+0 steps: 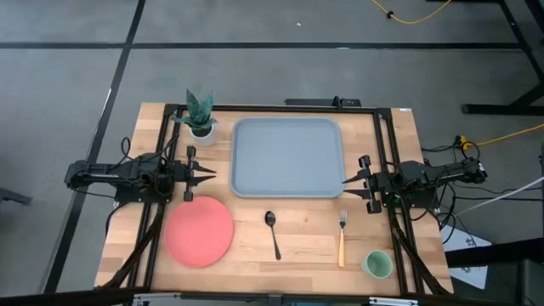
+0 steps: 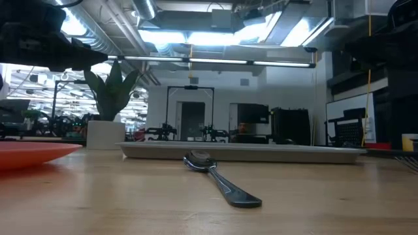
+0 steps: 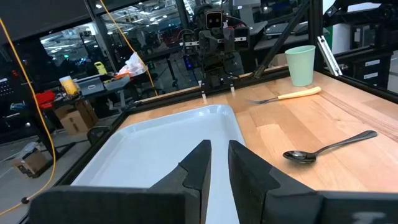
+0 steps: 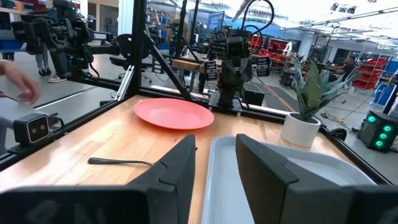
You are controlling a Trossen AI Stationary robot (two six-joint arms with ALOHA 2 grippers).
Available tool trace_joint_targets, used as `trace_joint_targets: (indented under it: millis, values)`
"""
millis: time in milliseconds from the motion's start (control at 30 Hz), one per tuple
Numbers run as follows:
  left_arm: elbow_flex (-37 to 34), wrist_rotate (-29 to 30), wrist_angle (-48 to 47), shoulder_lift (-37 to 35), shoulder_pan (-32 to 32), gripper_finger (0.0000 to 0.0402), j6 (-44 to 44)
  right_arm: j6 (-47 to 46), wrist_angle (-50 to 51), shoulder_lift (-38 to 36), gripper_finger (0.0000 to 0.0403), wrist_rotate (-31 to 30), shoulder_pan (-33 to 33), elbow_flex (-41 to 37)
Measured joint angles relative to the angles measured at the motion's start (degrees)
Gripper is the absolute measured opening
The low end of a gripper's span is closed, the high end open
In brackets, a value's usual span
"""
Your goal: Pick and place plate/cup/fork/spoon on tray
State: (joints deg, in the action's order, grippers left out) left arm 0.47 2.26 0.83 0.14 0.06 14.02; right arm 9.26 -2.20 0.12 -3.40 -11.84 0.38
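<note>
The grey-blue tray (image 1: 289,157) lies at the table's middle, toward the far edge. The coral plate (image 1: 199,231) lies flat at the near left. The dark spoon (image 1: 273,234), the orange-handled fork (image 1: 342,238) and the pale-green cup (image 1: 376,263) sit on the wood near the front edge. My left gripper (image 1: 211,177) hovers at the tray's left rim, its fingers (image 3: 202,165) a narrow gap apart and empty. My right gripper (image 1: 347,181) hovers at the tray's right rim, open and empty (image 4: 216,162).
A white pot with a green plant (image 1: 201,117) stands at the tray's far left corner. Black frame rails (image 1: 387,161) run along both sides of the table. Bare wood lies between the plate, the spoon and the fork. A person's hand (image 4: 15,84) shows beyond the table.
</note>
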Motion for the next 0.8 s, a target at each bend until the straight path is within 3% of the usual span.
trace_joint_targets:
  millis: [233,367,567,633,733,800]
  values:
    - [0.02,0.00,0.01,0.00,0.01,0.0049,-0.02,2.88,-0.52,0.02,0.0122,-0.01,0.00,0.01]
    - [0.00,0.62,3.99,0.00,0.00,0.0049,0.00,-3.04,-1.71,0.01,0.0122,0.38,0.00,0.01]
    - [0.00,-4.86,9.57,0.00,0.00,0.0049,-6.42,-8.02,-14.66,0.18,0.0122,1.23,0.00,0.02]
    - [0.00,-4.80,10.68,0.00,0.00,0.0049,-10.28,-11.26,-21.86,0.11,0.0122,6.67,0.00,0.49]
    - [0.00,-4.31,11.74,0.00,0.00,0.0049,-13.17,-12.22,-24.61,0.48,0.0122,24.92,-0.04,6.12]
    - [0.00,-4.16,12.06,0.00,0.00,0.0049,-13.86,-12.10,-24.26,2.00,0.0122,33.57,-0.07,11.38]
